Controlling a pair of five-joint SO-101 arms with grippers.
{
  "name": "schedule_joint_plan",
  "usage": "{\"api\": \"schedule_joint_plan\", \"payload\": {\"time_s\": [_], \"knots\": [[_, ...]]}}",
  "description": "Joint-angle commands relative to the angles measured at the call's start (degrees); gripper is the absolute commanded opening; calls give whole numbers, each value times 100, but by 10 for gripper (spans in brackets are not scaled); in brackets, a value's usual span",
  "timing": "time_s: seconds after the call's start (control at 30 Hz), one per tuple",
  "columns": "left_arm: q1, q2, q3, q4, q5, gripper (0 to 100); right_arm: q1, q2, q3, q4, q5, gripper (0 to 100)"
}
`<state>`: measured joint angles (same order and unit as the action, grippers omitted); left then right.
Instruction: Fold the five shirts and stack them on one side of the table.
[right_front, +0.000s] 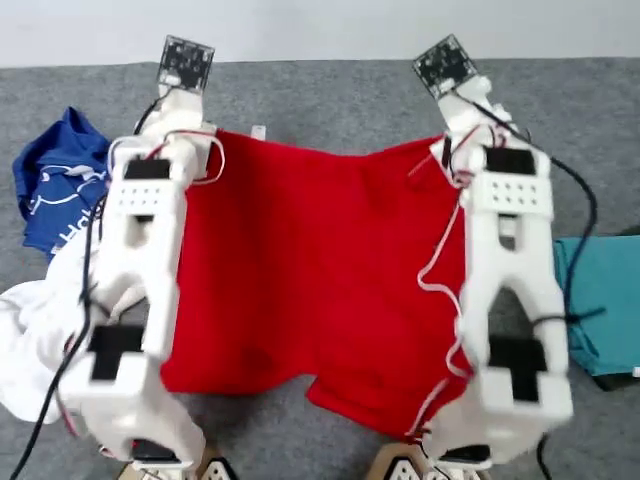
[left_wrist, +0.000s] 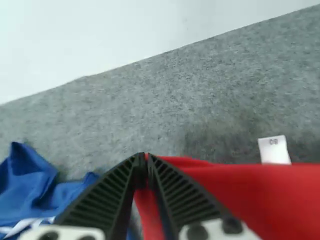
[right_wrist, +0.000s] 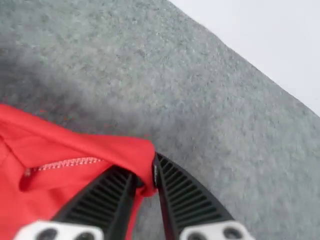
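While the left gripper (left_wrist: 141, 167) and right gripper (right_wrist: 148, 175) each pinch a corner of the red shirt (right_front: 320, 270) spread on the table (right_front: 340, 100), it is not folded yet, and the blue shirt (right_front: 60, 180), white shirt, teal shirt and black shirt wait beside it.

Five shirts show on the grey worktop (right_front: 340, 100): one red shirt (right_front: 320, 270), one blue shirt (right_front: 55, 180), one white shirt, one teal shirt and one black shirt. There are two white robot arms, a left arm (right_front: 140, 250) and a right arm (right_front: 510, 260), each with one pair of black jaws. One small white tag (right_front: 258, 131) sits at the red shirt's edge.
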<state>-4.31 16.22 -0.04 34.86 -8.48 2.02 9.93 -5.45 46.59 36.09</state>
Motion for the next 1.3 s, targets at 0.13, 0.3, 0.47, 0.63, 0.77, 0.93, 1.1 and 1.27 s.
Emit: {"api": "schedule_joint_plan", "payload": {"time_s": [0.13,0.3,0.47,0.63,0.77,0.93,1.1,1.27], "knots": [[0,1996,-3099,765,70,2,-31,1613,-2611,40,-26,9],[0,3253,-5156,1266,70,2,-119,2457,-3824,40,167,9],[0,4378,-7055,1723,70,2,-224,3125,-4923,13,176,9],[-35,5187,-8409,1793,62,2,-215,3776,-6101,-13,176,9],[-9,5459,-9059,1793,53,2,-259,4215,-7015,-13,176,9],[9,5495,-9121,1811,53,2,-400,4549,-7516,268,360,9],[35,5503,-9121,2505,35,2,-435,4637,-7490,998,378,9],[79,5486,-9138,3938,-387,2,-435,4620,-7534,2229,369,9]]}}
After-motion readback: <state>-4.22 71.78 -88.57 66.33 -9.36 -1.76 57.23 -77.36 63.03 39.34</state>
